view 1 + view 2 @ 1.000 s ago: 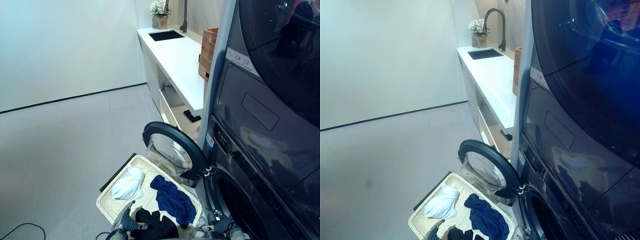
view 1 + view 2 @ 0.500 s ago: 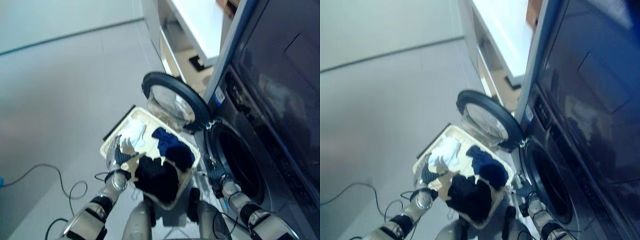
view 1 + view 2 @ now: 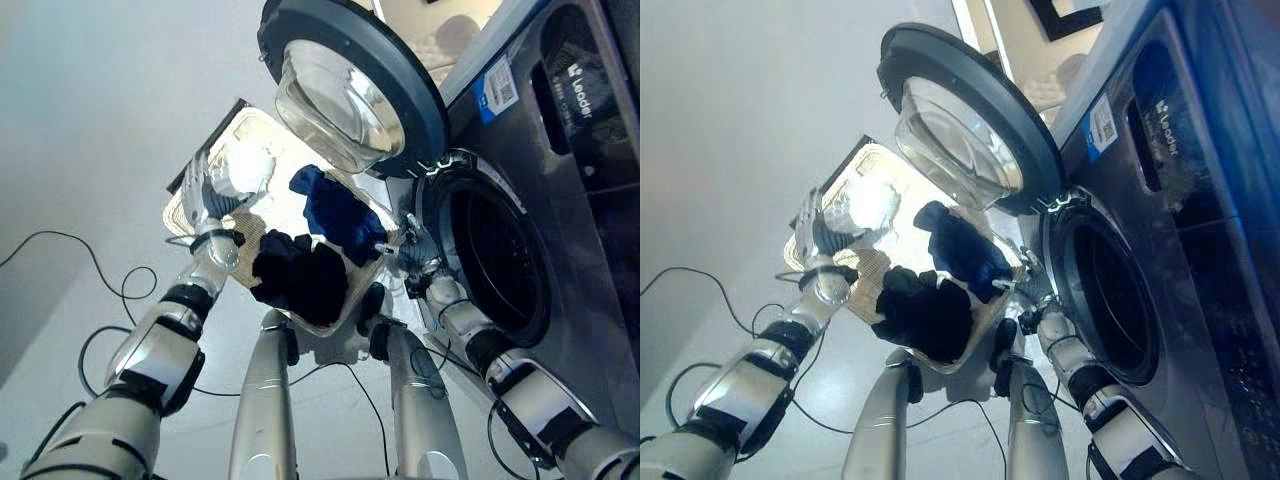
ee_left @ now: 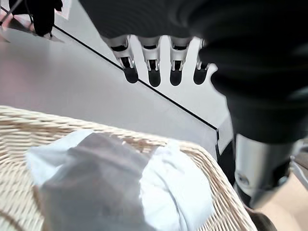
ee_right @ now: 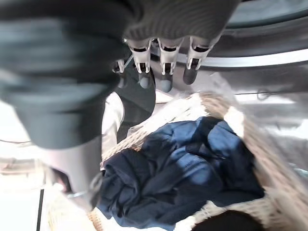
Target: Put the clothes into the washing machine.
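While both hands (image 3: 215, 215) (image 3: 415, 262) hang slack-fingered, crumpled clothes (image 3: 335, 215) (white, navy, black) fill the basket (image 3: 180, 205).

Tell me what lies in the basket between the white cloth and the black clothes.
In the left eye view, a bare stretch of the wicker basket floor separates the white cloth from the black clothes. The blue garment lies off to the side, nearer the washing machine.

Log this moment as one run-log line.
left hand: open at basket | right hand: open at basket | clothes: in basket | washer door: open
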You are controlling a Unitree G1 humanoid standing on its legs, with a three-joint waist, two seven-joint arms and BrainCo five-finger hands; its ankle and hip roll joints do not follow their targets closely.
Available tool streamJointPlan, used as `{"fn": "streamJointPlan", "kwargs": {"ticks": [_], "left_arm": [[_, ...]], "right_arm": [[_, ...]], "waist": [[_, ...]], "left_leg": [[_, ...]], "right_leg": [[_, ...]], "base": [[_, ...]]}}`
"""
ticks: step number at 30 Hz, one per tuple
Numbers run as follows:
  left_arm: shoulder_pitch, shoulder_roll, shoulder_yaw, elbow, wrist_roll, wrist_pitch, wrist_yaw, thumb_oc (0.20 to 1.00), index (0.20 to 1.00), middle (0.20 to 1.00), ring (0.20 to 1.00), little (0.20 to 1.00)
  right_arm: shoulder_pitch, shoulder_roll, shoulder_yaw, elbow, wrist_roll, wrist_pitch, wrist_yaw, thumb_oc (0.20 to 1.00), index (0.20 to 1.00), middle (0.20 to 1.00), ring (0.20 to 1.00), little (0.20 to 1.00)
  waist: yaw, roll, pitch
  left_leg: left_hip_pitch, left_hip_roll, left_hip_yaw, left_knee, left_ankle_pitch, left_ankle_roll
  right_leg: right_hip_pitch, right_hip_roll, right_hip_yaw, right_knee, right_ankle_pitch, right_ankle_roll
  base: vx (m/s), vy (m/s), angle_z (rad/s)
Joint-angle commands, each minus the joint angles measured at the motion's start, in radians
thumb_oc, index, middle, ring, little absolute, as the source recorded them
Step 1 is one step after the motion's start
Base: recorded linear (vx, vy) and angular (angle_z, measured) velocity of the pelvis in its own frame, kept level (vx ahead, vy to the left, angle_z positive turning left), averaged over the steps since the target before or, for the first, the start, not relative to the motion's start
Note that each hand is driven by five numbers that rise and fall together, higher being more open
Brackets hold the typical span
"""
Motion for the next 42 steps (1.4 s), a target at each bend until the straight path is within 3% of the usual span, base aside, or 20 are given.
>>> {"fn": "streamJointPlan", "kwargs": {"ticks": [1,9,14,25,38,42], "left_arm": [[-0.052,0.041,0.015,0.06,-0.027,0.017,0.044,1.0,1.0,1.0,1.0,1.0],[-0.168,0.07,-0.023,0.136,-0.065,0.097,0.021,1.0,1.0,1.0,1.0,1.0],[-0.206,0.082,-0.052,0.16,-0.088,0.142,-0.073,1.0,1.0,1.0,1.0,1.0],[-0.226,0.057,-0.097,0.182,-0.024,0.151,-0.14,1.0,1.0,1.0,1.0,1.0],[-0.237,0.045,-0.124,0.205,-0.076,0.21,-0.295,1.0,1.0,1.0,1.0,1.0],[-0.237,0.037,-0.134,0.198,-0.038,0.224,-0.277,1.0,1.0,1.0,1.0,1.0]], "right_arm": [[0.033,-0.02,-0.006,-0.059,0.066,-0.053,-0.025,1.0,1.0,1.0,1.0,1.0],[-0.008,-0.043,0.001,-0.044,0.111,-0.069,-0.04,1.0,1.0,1.0,1.0,1.0],[-0.012,-0.056,-0.005,-0.057,0.131,-0.076,-0.042,1.0,1.0,1.0,1.0,1.0],[-0.046,-0.06,-0.007,-0.028,0.161,-0.091,-0.036,1.0,1.0,1.0,1.0,1.0],[-0.049,-0.061,-0.009,-0.047,0.178,-0.081,-0.083,1.0,1.0,1.0,1.0,1.0],[-0.045,-0.053,-0.013,-0.044,0.198,-0.081,-0.075,1.0,1.0,1.0,1.0,1.0]], "waist": [[-0.011,-0.02,-0.028],[-0.023,-0.031,-0.028],[-0.032,-0.038,-0.028],[-0.038,-0.05,-0.028],[-0.052,-0.064,-0.028],[-0.052,-0.064,-0.028]], "left_leg": [[-0.041,-0.01,0.081,-0.01,0.001,-0.046],[-0.118,-0.009,0.08,-0.015,0.006,-0.055],[-0.143,-0.016,0.081,-0.045,0.018,-0.059],[-0.176,-0.021,0.078,-0.06,0.025,-0.067],[-0.22,-0.019,0.074,-0.071,0.035,-0.068],[-0.222,-0.021,0.073,-0.074,0.034,-0.066]], "right_leg": [[-0.042,0.002,-0.003,-0.005,0.022,0.089],[-0.117,0.002,0.001,-0.024,0.042,0.098],[-0.143,0.016,0.007,-0.058,0.063,0.106],[-0.178,0.03,0.011,-0.09,0.093,0.116],[-0.225,0.043,0.024,-0.108,0.115,0.124],[-0.229,0.043,0.024,-0.11,0.119,0.126]], "base": [[-0.02,0.034,-0.06],[0.0,0.035,0.0],[0.0,0.0,0.0],[0.0,-0.003,0.0],[0.0,-0.002,0.0],[0.0,-0.008,0.0]]}}
